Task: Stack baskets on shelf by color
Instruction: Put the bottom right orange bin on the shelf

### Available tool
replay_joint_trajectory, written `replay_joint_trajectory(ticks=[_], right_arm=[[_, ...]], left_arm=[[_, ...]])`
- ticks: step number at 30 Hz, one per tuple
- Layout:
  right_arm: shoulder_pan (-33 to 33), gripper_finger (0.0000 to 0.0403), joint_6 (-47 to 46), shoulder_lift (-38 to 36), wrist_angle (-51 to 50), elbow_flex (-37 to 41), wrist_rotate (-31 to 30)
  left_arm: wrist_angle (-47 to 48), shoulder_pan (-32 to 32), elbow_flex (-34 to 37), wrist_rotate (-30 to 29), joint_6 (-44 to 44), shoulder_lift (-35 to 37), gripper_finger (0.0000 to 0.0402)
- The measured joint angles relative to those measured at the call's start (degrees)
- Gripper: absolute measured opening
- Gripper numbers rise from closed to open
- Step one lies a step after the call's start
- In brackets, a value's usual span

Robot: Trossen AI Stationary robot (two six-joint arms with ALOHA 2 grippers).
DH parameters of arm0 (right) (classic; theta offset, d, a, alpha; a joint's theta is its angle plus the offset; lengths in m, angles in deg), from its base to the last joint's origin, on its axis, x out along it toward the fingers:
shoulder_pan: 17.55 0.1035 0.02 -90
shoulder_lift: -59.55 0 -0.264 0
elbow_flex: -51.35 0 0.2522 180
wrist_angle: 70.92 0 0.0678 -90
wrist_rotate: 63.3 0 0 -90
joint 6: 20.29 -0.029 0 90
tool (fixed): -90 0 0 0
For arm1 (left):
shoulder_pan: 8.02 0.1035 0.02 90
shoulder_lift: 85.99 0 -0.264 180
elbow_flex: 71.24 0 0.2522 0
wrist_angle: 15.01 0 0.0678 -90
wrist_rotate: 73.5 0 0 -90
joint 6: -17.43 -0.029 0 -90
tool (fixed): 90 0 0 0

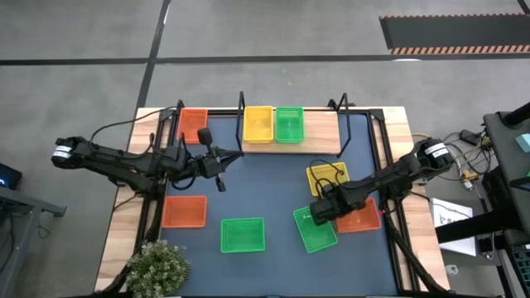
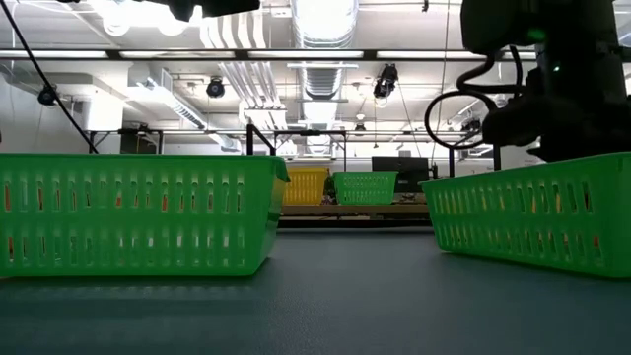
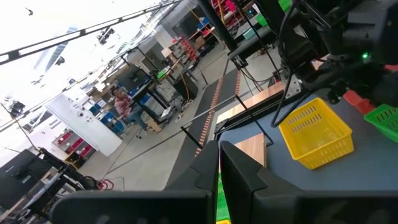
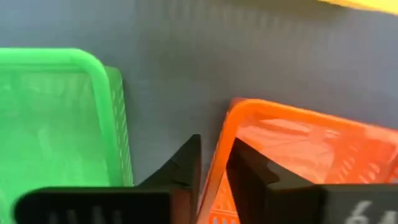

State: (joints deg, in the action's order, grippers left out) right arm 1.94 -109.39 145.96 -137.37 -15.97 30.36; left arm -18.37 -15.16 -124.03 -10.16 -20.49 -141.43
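Note:
On the light wooden shelf at the far edge, a yellow basket and a green basket stand side by side. A red-orange basket lies beside the shelf's left end. On the blue table lie a yellow basket, two green baskets and two red-orange ones. My right gripper is closing on the right red-orange basket, next to a green one. My left gripper hovers shut and empty before the shelf. My right gripper straddles the red-orange basket's side wall, near the corner facing the green basket. One finger is outside the wall and the other is inside the basket. The fingers come from above, pointing down. Whether the basket is off the table I cannot tell.
A potted plant stands at the near left corner. Cables run along both arms. Bare blue table lies in the middle between the arms. In the low view, two green baskets stand close, with the shelf far behind.

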Motion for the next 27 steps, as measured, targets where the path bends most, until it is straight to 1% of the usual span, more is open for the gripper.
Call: replay_joint_trajectory(ticks=[2, 4, 8, 10, 14, 18, 21, 24, 27], right_arm=[[0.1, 0.0029, -0.1, -0.6, 0.0, -0.3, 1.0], [0.2, 0.0015, 0.2, -1.6, -0.3, -0.8, 1.4], [0.2, 0.0012, 1.8, -3.8, -2.7, -2.4, 4.5], [0.3, 0.0011, 4.0, -5.3, -4.0, -3.6, 7.3], [0.8, 0.0011, 11.0, -8.0, -6.9, -6.6, 13.4], [2.6, 0.0011, 14.9, -10.1, -14.9, -11.7, 18.6], [4.6, 0.001, 17.2, -11.7, -20.7, -16.1, 19.3], [6.9, 0.0009, 19.1, -13.3, -21.6, -19.9, 19.0], [8.9, 0.0009, 20.4, -13.7, -21.1, -23.8, 15.6]], left_arm=[[0.0, 0.0, 0.0, 0.0, 0.0, 0.0, 0.0], [0.0, 0.0, 0.0, 0.0, 0.0, 0.0, 0.0], [0.0, 0.0, 0.0, 0.0, 0.0, 0.0, 0.0], [0.0, 0.0, 0.0, 0.0, 0.0, 0.0, 0.0], [-0.4, 0.0, 0.0, 0.0, 0.0, 0.0, 0.0], [-0.4, 0.0, 0.0, 0.0, 0.0, 0.0, 0.0], [-0.4, 0.0, 0.0, 0.0, 0.0, 0.0, 0.0], [-0.4, 0.0, 0.0, 0.0, 0.0, 0.0, 0.0], [-0.5, 0.0, 0.0, 0.0, 0.0, 0.0, 0.0]])
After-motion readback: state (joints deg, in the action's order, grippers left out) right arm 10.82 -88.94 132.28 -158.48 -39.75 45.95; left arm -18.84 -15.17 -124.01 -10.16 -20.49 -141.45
